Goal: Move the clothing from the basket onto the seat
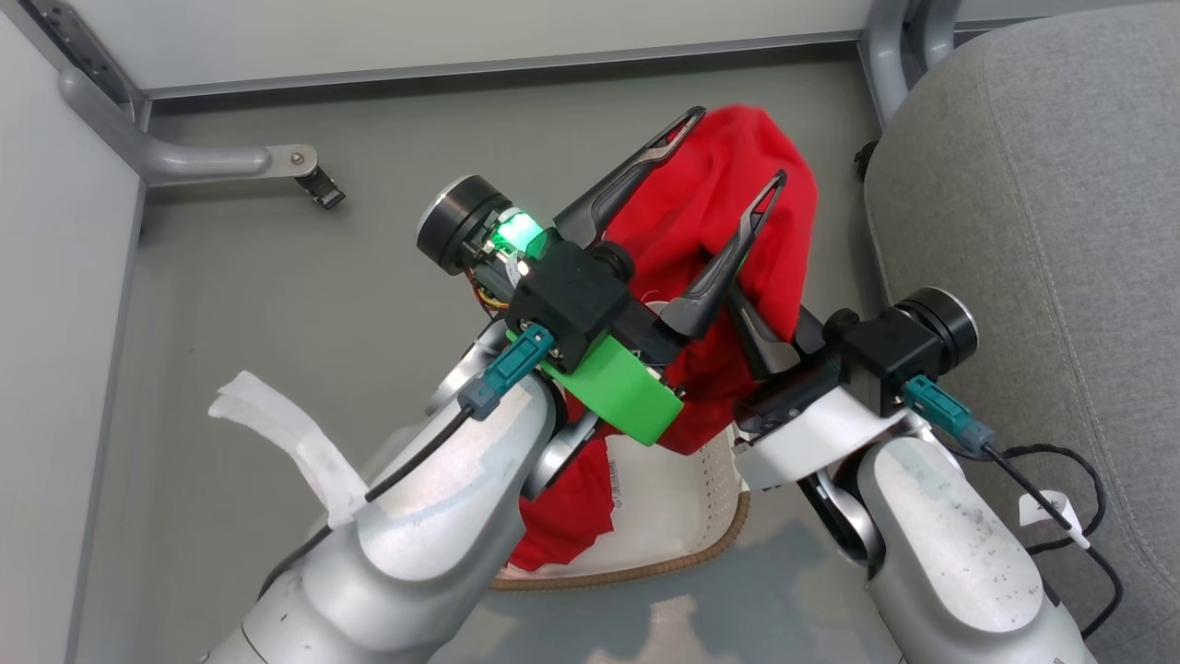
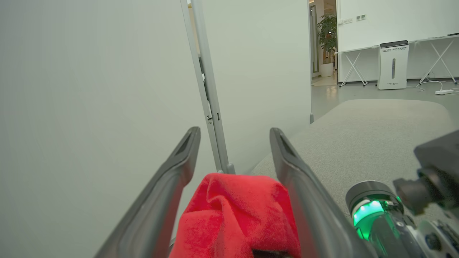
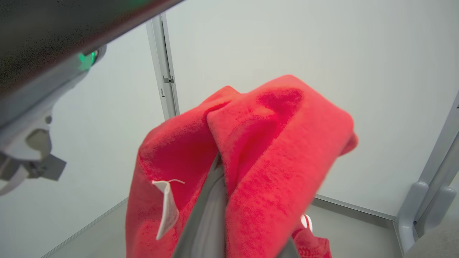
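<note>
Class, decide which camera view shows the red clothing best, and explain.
Right wrist view: the clothing is close, folds and white tag clear. Head view: arms partly cover it. Left wrist view: a bunch within the open left pincer.

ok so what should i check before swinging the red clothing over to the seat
1. right gripper shut on the clothing: ok
2. left gripper open, not pinching: ok
3. clothing's lower end lifted clear of the basket: cannot tell, arms hide it
4. seat lies to the robot's right, bare where seen: ok
5. basket emptied: not ok, red cloth lies inside
</note>
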Controlling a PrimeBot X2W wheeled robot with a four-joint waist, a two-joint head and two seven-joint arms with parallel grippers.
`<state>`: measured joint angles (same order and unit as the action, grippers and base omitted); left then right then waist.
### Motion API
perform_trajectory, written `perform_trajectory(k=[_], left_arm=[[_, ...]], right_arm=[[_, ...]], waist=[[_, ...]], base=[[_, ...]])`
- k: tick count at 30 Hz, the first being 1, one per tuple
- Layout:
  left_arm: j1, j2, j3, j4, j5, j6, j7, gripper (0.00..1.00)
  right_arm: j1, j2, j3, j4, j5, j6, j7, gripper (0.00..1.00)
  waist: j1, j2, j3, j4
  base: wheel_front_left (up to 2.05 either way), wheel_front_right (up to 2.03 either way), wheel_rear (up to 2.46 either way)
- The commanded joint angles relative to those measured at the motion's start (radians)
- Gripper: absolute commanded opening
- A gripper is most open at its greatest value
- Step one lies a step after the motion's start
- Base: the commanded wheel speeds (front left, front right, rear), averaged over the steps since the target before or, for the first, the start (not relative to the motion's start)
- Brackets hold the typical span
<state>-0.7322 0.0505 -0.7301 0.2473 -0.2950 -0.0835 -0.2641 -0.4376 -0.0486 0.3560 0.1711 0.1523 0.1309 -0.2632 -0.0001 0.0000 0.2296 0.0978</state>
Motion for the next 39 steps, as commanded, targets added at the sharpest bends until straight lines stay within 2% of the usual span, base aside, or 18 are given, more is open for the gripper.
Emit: perform_trajectory(k=[1, 8, 18, 39], left_arm=[[-0.003, 0.000, 0.000, 0.003, 0.009, -0.003, -0.001, 1.00], [0.002, 0.000, 0.016, 0.006, 0.019, -0.003, -0.001, 1.00], [0.042, 0.001, 0.044, 0.019, 0.051, -0.020, 0.000, 1.00], [0.066, 0.011, 0.034, 0.057, 0.091, -0.041, 0.000, 1.00]], right_arm=[[-0.004, -0.004, -0.003, -0.006, 0.008, 0.000, -0.002, 0.00], [-0.003, -0.004, -0.012, -0.003, 0.016, 0.000, -0.002, 0.00], [0.034, -0.004, -0.062, -0.006, 0.020, 0.000, -0.002, 0.00], [0.125, -0.003, -0.242, -0.077, 0.009, 0.000, -0.002, 0.00]], waist=[[0.0001, 0.0000, 0.001, 0.000], [0.0001, 0.0000, 0.008, -0.014], [0.0001, 0.0000, 0.002, -0.071], [0.0001, 0.0000, 0.056, -0.283]], base=[[0.00, 0.00, 0.00], [0.00, 0.00, 0.00], [0.00, 0.00, 0.00], [0.00, 0.00, 0.00]])
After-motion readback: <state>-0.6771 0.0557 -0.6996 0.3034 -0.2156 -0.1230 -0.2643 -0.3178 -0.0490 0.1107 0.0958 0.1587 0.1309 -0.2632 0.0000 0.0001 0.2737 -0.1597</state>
